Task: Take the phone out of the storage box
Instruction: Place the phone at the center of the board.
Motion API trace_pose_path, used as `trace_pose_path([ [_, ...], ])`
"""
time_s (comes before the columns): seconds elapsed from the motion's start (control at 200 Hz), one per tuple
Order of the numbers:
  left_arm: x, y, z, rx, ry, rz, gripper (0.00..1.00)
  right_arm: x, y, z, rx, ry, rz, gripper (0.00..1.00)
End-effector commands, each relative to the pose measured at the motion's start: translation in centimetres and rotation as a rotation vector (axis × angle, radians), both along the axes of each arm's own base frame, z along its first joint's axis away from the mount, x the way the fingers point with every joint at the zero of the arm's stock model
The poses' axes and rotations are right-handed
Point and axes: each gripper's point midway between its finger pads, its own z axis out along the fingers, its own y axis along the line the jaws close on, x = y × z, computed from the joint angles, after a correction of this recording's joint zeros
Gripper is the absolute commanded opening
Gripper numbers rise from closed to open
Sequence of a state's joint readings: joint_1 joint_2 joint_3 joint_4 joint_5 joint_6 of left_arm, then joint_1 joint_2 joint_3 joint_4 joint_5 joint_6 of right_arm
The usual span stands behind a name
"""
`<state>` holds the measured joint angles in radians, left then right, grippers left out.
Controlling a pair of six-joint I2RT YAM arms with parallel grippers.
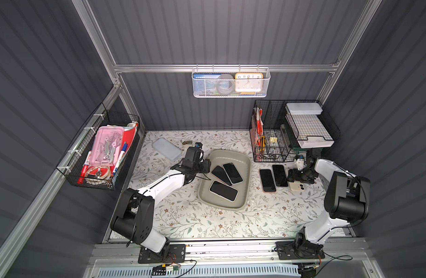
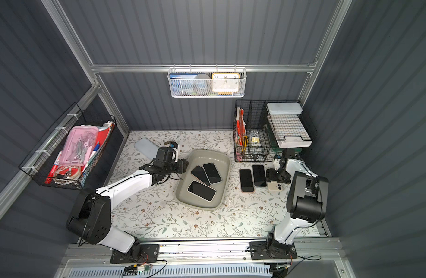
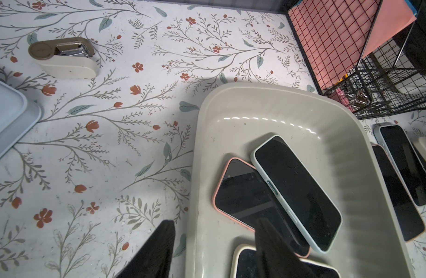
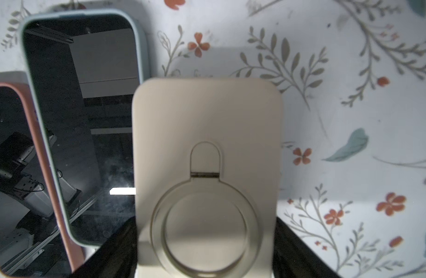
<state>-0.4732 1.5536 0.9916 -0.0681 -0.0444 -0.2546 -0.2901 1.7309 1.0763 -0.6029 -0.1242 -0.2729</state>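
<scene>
The grey-beige storage box (image 1: pixel 246 166) (image 3: pixel 207 144) sits mid-table and holds three phones, screens up: a pink-cased one (image 1: pixel 219 173) (image 3: pixel 240 192), a pale-green-cased one (image 1: pixel 232 172) (image 3: pixel 296 190) overlapping it, and a cream-cased one (image 1: pixel 223 190) nearer the front. My left gripper (image 1: pixel 208 166) (image 3: pixel 215 221) is open and straddles the box's left wall, one finger outside over the table, the other inside above the pink-cased phone. To the right of the box, my right gripper (image 1: pixel 295 180) (image 4: pixel 204 223) is shut on a cream phone (image 1: pixel 298 187) (image 4: pixel 207 125), back side up, fingers against its long edges.
Two phones (image 1: pixel 267 180) (image 1: pixel 280 175) lie side by side on the table between the box and the right gripper. A pale blue-grey slab (image 1: pixel 167 149) and a small beige stapler (image 3: pixel 62 56) lie at the back left. A black wire organizer (image 1: pixel 274 134) stands at the back right.
</scene>
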Motion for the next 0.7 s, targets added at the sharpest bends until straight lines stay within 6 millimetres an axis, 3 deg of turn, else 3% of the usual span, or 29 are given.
trace_pose_path([
  [0.0, -0.3, -0.6, -0.5, 0.004, 0.003, -0.037, 0.59, 2.1, 0.1, 1.0, -0.006, -0.077, 0.054, 0.67],
  [0.24, -0.2, -0.6, -0.7, 0.011, 0.009, -0.041, 0.59, 2.6, -1.0, -0.2, -0.045, -0.054, 0.049, 0.68],
  [0.695, -0.2, -0.5, -1.1, 0.02, 0.022, -0.038, 0.59, 3.5, -2.1, 0.1, -0.053, -0.105, -0.006, 0.68],
])
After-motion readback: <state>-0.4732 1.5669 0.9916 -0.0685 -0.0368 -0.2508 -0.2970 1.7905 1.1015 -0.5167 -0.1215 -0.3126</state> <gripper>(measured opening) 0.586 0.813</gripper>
